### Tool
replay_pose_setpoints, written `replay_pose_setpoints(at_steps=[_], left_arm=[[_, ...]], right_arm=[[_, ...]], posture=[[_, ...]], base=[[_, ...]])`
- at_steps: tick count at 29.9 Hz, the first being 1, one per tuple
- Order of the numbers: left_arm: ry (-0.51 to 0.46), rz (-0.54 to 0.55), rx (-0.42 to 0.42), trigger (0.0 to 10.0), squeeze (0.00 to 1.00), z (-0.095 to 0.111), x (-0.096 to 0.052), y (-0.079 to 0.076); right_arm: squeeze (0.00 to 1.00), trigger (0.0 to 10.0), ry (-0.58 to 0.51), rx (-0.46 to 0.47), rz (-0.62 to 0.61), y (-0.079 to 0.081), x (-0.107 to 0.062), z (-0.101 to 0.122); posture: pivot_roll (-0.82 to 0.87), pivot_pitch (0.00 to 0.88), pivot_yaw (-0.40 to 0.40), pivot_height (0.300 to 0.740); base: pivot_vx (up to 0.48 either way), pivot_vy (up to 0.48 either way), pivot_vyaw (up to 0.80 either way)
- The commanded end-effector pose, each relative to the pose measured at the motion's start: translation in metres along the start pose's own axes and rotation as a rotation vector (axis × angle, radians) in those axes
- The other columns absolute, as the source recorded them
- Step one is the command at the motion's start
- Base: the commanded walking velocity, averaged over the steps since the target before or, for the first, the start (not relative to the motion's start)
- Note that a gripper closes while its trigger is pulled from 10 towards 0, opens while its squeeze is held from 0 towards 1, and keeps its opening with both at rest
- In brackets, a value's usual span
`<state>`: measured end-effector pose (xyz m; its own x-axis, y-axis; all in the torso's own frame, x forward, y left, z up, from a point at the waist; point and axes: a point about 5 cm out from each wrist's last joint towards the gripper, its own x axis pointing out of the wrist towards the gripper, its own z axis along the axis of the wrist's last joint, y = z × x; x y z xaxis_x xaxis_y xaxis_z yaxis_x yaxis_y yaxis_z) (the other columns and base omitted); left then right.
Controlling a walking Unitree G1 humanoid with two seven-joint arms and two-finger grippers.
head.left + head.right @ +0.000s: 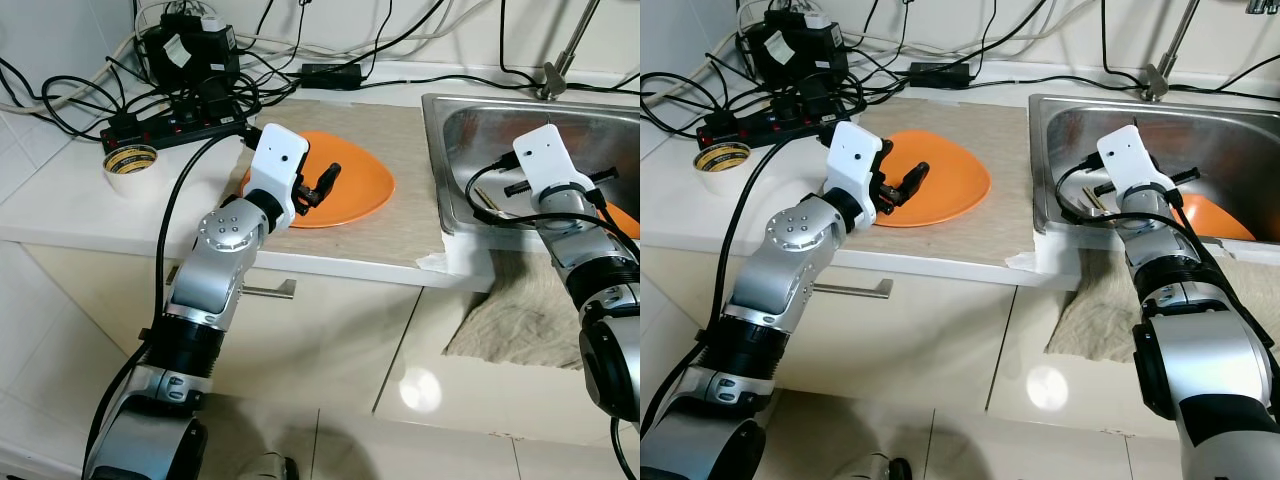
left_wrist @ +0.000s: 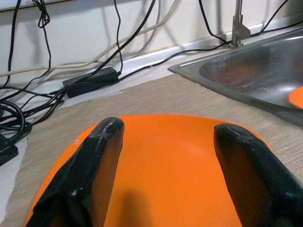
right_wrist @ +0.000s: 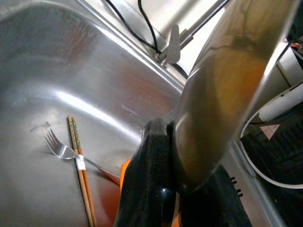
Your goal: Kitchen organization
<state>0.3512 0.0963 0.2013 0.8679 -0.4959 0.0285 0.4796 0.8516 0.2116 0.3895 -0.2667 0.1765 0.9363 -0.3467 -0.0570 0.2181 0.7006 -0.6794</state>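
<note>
Countertop mat holds orange plate, L gripper open over it, nothing held; R gripper clamps shiny metal utensil above sink; fork, chopsticks remain, early stage.

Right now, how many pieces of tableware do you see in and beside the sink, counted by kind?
Orange plates: 2 (counter, sink)
Forks: 1
Chopstick pairs: 1
Shiny metal utensil, held in right claw: 1
Total: 5
</note>
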Motion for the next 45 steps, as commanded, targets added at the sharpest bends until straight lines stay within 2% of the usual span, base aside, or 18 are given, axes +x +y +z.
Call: replay_pose_setpoints(at_steps=[1,2,3,5,6,17,21,23,24,26,35,37,38,39,40,42,44,45], left_arm=[[0.006,-0.01,0.019,10.0,0.0,0.001,-0.001,-0.001],[0.006,-0.011,0.02,10.0,0.0,0.001,-0.001,-0.001],[0.007,-0.012,0.022,10.0,0.0,0.001,-0.001,-0.001],[0.008,-0.015,0.024,10.0,0.0,0.001,-0.002,-0.001],[0.009,-0.016,0.025,10.0,0.0,0.001,-0.002,-0.001],[0.01,-0.025,0.032,10.0,0.0,0.002,-0.002,-0.002],[0.011,-0.026,0.035,10.0,0.0,0.002,-0.002,-0.002],[0.011,-0.027,0.037,10.0,0.0,0.002,-0.002,-0.002],[0.011,-0.028,0.039,10.0,0.0,0.002,-0.001,-0.002],[0.011,-0.028,0.039,10.0,0.0,0.002,-0.001,-0.002],[0.01,-0.028,0.043,10.0,0.0,0.002,-0.001,-0.003],[0.01,-0.027,0.044,10.0,0.0,0.002,-0.001,-0.003],[0.01,-0.026,0.044,10.0,0.0,0.002,-0.001,-0.003],[0.01,-0.025,0.044,10.0,0.0,0.002,-0.001,-0.003],[0.01,-0.025,0.044,10.0,0.0,0.002,-0.001,-0.003],[0.01,-0.024,0.044,10.0,0.0,0.002,-0.001,-0.003],[0.009,-0.021,0.045,10.0,0.0,0.002,0.0,-0.002],[0.009,-0.021,0.045,10.0,0.0,0.002,0.0,-0.002]], right_arm=[[0.38,10.0,0.078,-0.004,0.009,0.006,-0.003,-0.017],[0.38,10.0,0.087,-0.003,0.01,0.006,-0.004,-0.02],[0.62,10.0,0.098,-0.004,0.011,0.008,-0.005,-0.022],[0.91,10.0,0.117,-0.001,0.012,0.009,-0.006,-0.027],[1.0,10.0,0.124,-0.003,0.012,0.01,-0.007,-0.029],[1.0,10.0,0.153,-0.01,0.037,0.017,-0.01,-0.036],[1.0,10.0,0.145,0.005,0.029,0.016,-0.009,-0.034],[1.0,10.0,0.129,0.018,0.021,0.015,-0.008,-0.029],[1.0,10.0,0.091,0.041,-0.004,0.012,-0.006,-0.02],[1.0,10.0,0.091,0.041,-0.004,0.012,-0.006,-0.02],[1.0,10.0,-0.014,0.171,-0.049,0.006,-0.002,0.005],[1.0,10.0,-0.058,0.277,-0.055,0.005,-0.001,0.015],[0.85,10.0,-0.072,0.303,-0.049,0.005,-0.001,0.018],[0.37,10.0,-0.085,0.328,-0.046,0.006,-0.001,0.021],[0.0,10.0,-0.095,0.35,-0.042,0.006,-0.001,0.023],[0.0,10.0,-0.109,0.386,-0.032,0.007,-0.001,0.027],[0.0,10.0,-0.139,0.53,0.006,0.011,-0.001,0.038],[0.0,10.0,-0.139,0.53,0.006,0.011,-0.001,0.038]], posture=[[0.07,0.0,0.034,0.74],[0.07,0.0,0.034,0.74],[0.07,0.0,0.035,0.74],[0.07,0.0,0.037,0.74],[0.07,0.0,0.037,0.74],[0.07,0.0,0.041,0.74],[0.07,0.0,0.04,0.74],[0.07,0.0,0.04,0.74],[0.07,0.0,0.04,0.74],[0.07,0.0,0.04,0.74],[0.07,0.0,0.037,0.74],[0.07,0.0,0.037,0.74],[0.07,0.0,0.037,0.74],[0.07,0.0,0.037,0.74],[0.06,0.0,0.034,0.74],[0.06,0.0,0.034,0.74],[0.06,0.0,0.032,0.74],[0.06,0.0,0.032,0.74]], base=[[0.0,0.0,0.0],[0.0,0.0,0.0],[0.0,0.0,0.0],[0.0,0.0,0.0],[0.0,0.0,0.0],[0.0,0.0,0.0],[0.0,0.0,0.0],[0.0,0.0,0.0],[0.0,0.0,0.0],[0.0,0.0,0.0],[0.0,0.0,0.0],[0.0,0.0,0.0],[0.0,0.0,0.0],[0.0,0.0,0.0],[0.0,0.0,0.0],[0.0,0.0,0.0],[0.0,0.0,0.0],[0.0,0.0,0.0]])
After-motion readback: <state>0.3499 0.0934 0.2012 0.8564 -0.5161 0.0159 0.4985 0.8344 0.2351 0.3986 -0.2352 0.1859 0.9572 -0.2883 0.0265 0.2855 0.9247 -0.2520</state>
